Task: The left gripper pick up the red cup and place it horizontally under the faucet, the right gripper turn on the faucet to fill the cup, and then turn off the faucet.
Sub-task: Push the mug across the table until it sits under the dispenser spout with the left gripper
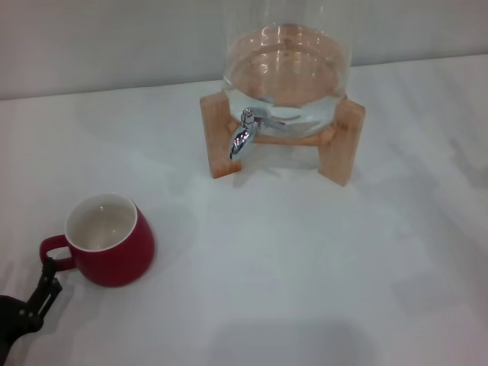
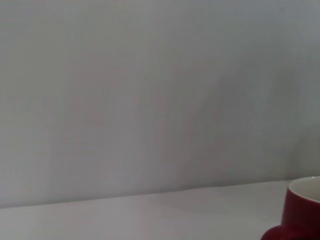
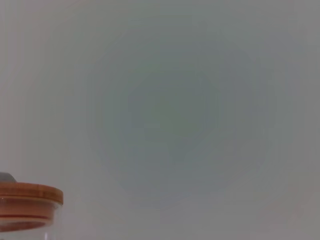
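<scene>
The red cup stands upright on the white table at the near left, cream inside facing up and its loop handle turned toward the left edge. In the left wrist view only the cup's side shows, at the picture's border. My left gripper enters from the bottom left corner, open, with one black finger reaching up just beside the handle, nothing held. The chrome faucet points down from the glass dispenser at the back centre. My right gripper is out of view.
The dispenser rests on a wooden stand with legs either side of the faucet. Its wooden lid shows in the right wrist view. A pale wall runs behind the table.
</scene>
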Tool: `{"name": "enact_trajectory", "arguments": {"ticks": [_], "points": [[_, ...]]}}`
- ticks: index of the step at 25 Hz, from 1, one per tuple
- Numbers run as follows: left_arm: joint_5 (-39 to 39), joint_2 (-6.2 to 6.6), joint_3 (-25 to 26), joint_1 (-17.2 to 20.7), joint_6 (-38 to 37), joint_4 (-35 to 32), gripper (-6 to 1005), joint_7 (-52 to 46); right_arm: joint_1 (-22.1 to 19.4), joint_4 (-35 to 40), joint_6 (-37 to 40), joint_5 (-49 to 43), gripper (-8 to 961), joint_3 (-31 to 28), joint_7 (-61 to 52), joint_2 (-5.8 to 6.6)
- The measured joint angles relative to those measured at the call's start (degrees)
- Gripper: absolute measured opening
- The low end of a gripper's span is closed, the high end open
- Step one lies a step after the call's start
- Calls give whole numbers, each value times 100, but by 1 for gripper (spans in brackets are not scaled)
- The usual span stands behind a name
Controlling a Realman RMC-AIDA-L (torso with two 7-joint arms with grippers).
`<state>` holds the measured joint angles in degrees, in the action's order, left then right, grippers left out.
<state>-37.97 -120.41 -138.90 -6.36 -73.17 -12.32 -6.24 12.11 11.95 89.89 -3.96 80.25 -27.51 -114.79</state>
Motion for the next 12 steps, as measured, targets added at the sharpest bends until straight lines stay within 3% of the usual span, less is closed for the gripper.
{"name": "enact_trajectory", "arguments": {"ticks": [12], "points": [[14, 14, -51, -33, 76, -18, 882, 0, 6, 0, 3, 0, 834, 0, 0, 0]]}}
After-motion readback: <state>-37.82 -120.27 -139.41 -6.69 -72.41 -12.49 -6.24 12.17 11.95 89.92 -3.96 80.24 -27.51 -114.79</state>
